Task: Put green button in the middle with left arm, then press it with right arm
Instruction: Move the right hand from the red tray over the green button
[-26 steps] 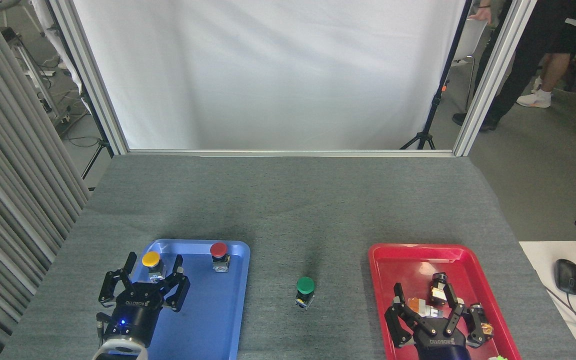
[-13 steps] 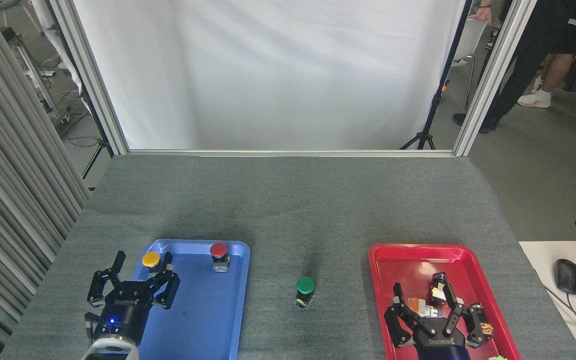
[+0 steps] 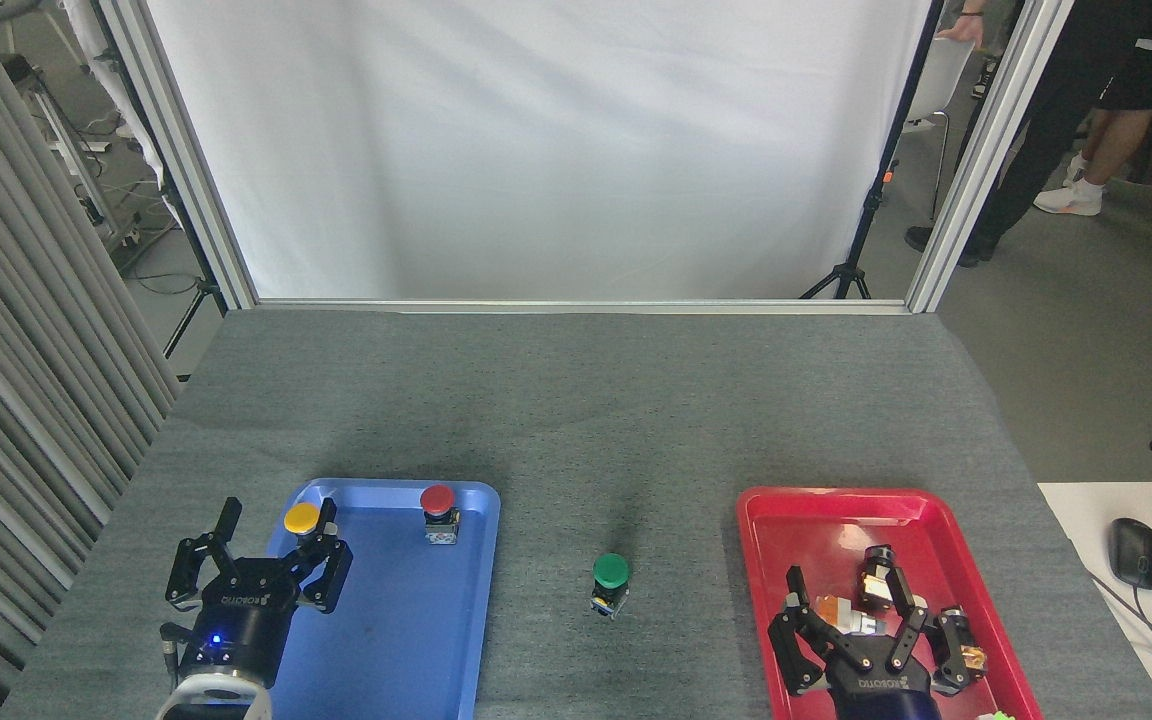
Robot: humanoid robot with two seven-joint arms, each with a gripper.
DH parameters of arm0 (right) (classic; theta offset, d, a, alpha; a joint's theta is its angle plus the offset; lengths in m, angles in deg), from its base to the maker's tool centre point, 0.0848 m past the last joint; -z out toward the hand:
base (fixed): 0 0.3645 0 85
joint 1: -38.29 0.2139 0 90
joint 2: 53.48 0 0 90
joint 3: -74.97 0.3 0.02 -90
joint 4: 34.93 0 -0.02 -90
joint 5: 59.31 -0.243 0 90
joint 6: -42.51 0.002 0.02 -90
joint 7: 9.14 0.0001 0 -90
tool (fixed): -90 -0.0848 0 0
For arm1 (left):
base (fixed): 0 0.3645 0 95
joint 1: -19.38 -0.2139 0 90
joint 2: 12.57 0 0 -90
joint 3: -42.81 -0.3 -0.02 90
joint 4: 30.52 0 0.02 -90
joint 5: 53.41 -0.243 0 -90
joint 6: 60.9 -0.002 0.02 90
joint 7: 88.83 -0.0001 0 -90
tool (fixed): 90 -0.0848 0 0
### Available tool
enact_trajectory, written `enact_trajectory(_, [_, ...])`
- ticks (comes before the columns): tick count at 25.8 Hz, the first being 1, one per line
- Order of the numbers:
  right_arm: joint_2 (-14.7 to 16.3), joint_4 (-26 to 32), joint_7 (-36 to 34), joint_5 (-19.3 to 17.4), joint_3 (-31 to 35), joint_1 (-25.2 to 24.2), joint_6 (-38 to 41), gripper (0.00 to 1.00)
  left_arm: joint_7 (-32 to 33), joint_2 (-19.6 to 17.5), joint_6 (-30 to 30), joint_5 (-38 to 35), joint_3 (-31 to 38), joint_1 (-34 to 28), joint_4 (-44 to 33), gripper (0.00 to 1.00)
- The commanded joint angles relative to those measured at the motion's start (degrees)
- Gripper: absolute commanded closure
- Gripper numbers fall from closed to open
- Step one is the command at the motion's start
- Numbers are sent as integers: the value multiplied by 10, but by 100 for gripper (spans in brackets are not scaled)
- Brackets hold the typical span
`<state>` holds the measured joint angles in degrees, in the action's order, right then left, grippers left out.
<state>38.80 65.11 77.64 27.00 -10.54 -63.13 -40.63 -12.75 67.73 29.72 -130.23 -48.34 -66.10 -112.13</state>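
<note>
Both grippers hang with fingers spread, empty: left gripper (image 3: 254,560) over the blue tray (image 3: 436,640), right gripper (image 3: 861,620) over the red tray (image 3: 786,510); green button (image 3: 610,580) stands upright on the bare tabletop (image 3: 576,400) between.

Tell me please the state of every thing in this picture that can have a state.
green button: upright on the bare grey table, between the trays, untouched.
yellow button: upright in the blue tray.
red button: upright in the blue tray.
left end effector: open, empty, at the blue tray's left edge.
right end effector: open, empty, over the red tray.
small parts in the red tray: lying loose.
</note>
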Motion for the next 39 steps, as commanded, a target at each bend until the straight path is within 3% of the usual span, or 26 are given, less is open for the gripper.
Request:
enact_trajectory(1, [-2, 0, -3, 0, 0, 0, 1, 0, 0, 0, 1, 2, 0, 0, 0, 1])
enact_trajectory(18, [-17, -9, -3, 0, -2, 2, 7, 0, 1, 1, 17, 8, -2, -6, -22, 0])
enact_trajectory(22, [-26, -43, -1, -1, -15, 16, 2, 2, 1, -1, 27, 8, -1, -6, -22, 0])
enact_trajectory(35, [-48, -145, -3, 17, -139, 92, -73, 81, 1, -1, 22, 7, 1, -19, -36, 0])
enact_trajectory(39, [-56, -179, -3, 37, -162, 108, -81, 92, 2, 2, 19, 8, 4, -35, -38, 0])
